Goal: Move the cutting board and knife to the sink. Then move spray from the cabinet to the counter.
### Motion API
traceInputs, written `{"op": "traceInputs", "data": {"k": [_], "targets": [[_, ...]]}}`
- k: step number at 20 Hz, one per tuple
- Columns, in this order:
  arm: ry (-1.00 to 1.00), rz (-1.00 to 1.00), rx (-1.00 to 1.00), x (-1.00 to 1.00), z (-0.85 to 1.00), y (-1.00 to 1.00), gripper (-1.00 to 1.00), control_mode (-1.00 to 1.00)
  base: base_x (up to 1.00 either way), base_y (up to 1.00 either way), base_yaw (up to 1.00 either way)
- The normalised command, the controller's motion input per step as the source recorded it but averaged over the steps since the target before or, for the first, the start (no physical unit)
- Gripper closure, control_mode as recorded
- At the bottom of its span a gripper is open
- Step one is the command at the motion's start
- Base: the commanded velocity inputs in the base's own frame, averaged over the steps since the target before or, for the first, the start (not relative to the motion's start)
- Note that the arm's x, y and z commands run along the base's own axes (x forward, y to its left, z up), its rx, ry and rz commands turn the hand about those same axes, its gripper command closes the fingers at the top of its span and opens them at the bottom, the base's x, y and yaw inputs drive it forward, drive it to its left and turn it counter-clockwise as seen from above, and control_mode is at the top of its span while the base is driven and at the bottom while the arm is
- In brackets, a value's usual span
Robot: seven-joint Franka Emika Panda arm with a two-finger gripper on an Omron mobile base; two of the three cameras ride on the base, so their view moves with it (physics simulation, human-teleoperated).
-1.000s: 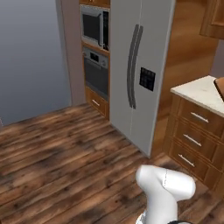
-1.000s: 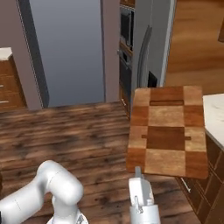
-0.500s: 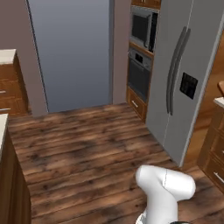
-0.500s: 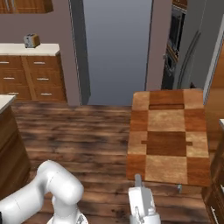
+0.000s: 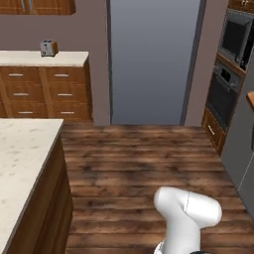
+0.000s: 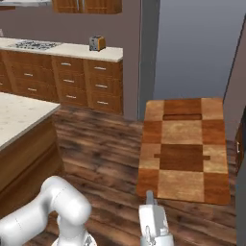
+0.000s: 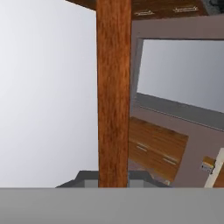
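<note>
- The whole scene has swung in both base views since a second ago, so the camera has turned with the base: the steel fridge that filled the middle of the left base view has moved to its right edge, and the grey doorway (image 5: 155,59) now stands at the top centre there.
- A pale stone counter (image 5: 22,168) has come into the lower left of the left base view, and a back counter over brown drawers (image 6: 84,79) now runs across the upper left of the right base view; earlier less of both counters showed there.
- The wall oven (image 5: 223,94), formerly upper centre-left of the left base view, now sits at its right edge.
- The cutting board (image 6: 185,149) stays at centre right of the right base view, held flat above the wooden floor, much as before.
- The gripper (image 6: 150,204) is clenched on the cutting board's near edge, at bottom centre; in the hand view the board's edge runs as a vertical brown band.
- A toaster (image 6: 97,43) now shows on the back counter, upper left.
</note>
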Motion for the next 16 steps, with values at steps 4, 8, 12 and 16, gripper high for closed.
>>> {"op": "traceInputs", "data": {"k": [4, 8, 12, 16], "targets": [[0.0, 0.0, 0.0, 0.0, 0.0, 0.0, 1.0, 1.0, 0.63, 0.03, 0.5], [0.0, 0.0, 0.0, 0.0, 0.0, 0.0, 1.0, 1.0, 0.57, 0.05, 0.48], [0.0, 0.0, 0.0, 0.0, 0.0, 0.0, 1.0, 1.0, 0.4, 0.25, 0.45], [0.0, 0.0, 0.0, 0.0, 0.0, 0.0, 1.0, 1.0, 0.1, 0.76, 0.33]]}}
